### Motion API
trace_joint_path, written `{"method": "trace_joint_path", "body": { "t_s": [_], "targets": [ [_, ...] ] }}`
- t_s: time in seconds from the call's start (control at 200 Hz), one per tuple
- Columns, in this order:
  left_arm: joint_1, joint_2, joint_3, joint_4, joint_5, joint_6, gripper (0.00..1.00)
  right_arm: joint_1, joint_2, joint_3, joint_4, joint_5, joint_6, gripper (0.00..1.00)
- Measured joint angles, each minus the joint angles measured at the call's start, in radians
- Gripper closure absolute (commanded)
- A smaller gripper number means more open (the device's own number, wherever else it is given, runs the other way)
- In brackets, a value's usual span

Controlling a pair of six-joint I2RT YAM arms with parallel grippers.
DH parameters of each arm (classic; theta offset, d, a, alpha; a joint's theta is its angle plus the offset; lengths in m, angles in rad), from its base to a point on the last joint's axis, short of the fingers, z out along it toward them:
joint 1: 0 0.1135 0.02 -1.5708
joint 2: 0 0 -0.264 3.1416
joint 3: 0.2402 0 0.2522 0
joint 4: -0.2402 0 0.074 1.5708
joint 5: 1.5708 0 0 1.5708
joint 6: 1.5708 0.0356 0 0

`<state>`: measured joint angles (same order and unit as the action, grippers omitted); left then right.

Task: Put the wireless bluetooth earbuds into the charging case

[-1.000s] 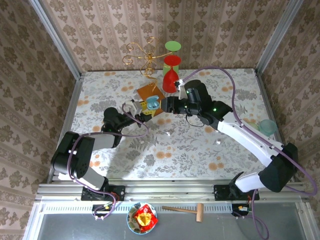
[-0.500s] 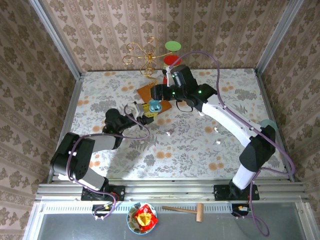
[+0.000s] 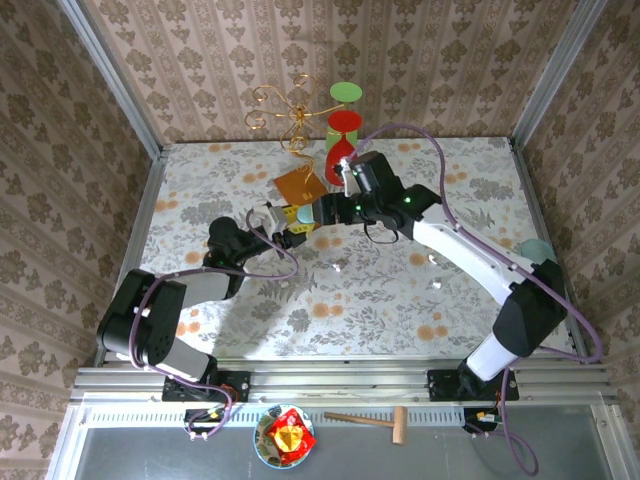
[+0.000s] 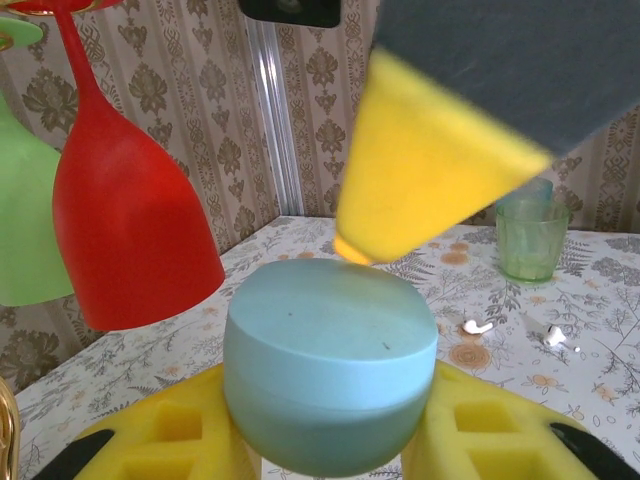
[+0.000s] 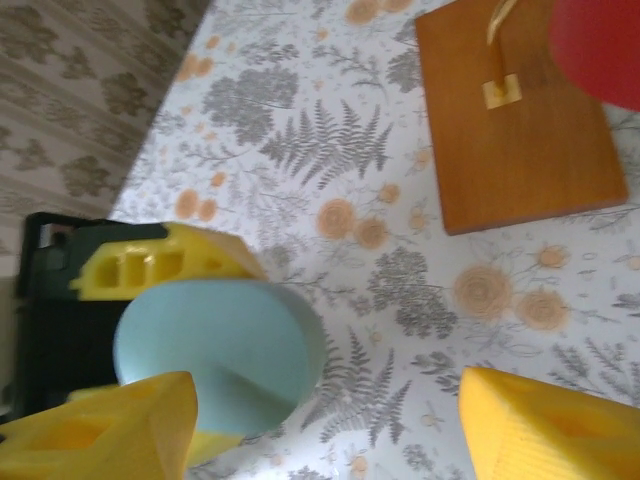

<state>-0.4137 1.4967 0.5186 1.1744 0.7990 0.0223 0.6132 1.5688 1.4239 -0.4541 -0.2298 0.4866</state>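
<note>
Left hand [image 4: 330, 432] is being used as a clamp: the light blue charging case [image 4: 330, 350] is being gripped between its two yellow fingers [image 4: 170, 440], one pressed against each side. The case's lid is being shown closed, with only a thin seam running round the body. Right hand [image 5: 330, 430] is being held with its fingers wide apart, and nothing is being gripped by it. In its own wrist view the case is being seen just beside one finger [image 5: 100, 430], while the other is standing well apart. From the left wrist, one of those yellow fingertips is being seen hanging just over the lid; whether it is touching cannot be told. In the top view both hands are being shown meeting at the near edge of a wooden base [image 3: 300, 185], towards the far middle of the floral counter [image 3: 380, 310]. Behind the base, a red glass [image 3: 342, 140] and a green glass [image 3: 346, 93] are being displayed upside down beside a gold wire stand [image 3: 283, 108]. Two white earbuds [image 4: 478, 326] are being left lying on the counter, outside the case and well apart from it, near a green tumbler [image 4: 530, 235] standing upright towards the right wall.
</note>
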Motion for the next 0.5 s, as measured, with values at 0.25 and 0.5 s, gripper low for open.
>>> {"method": "trace_joint_path", "body": {
  "t_s": [0.25,0.5],
  "targets": [
    [-0.018,-0.016,0.002,-0.001,0.0,-0.003,0.76,-0.098,-0.075,-0.236,0.372,-0.267,0.307,0.31],
    [-0.031,-0.077,0.016,-0.035,-0.003,0.001,0.76,-0.113,-0.011,-0.373,0.821,-0.45,0.672,0.53]
  ]
}}
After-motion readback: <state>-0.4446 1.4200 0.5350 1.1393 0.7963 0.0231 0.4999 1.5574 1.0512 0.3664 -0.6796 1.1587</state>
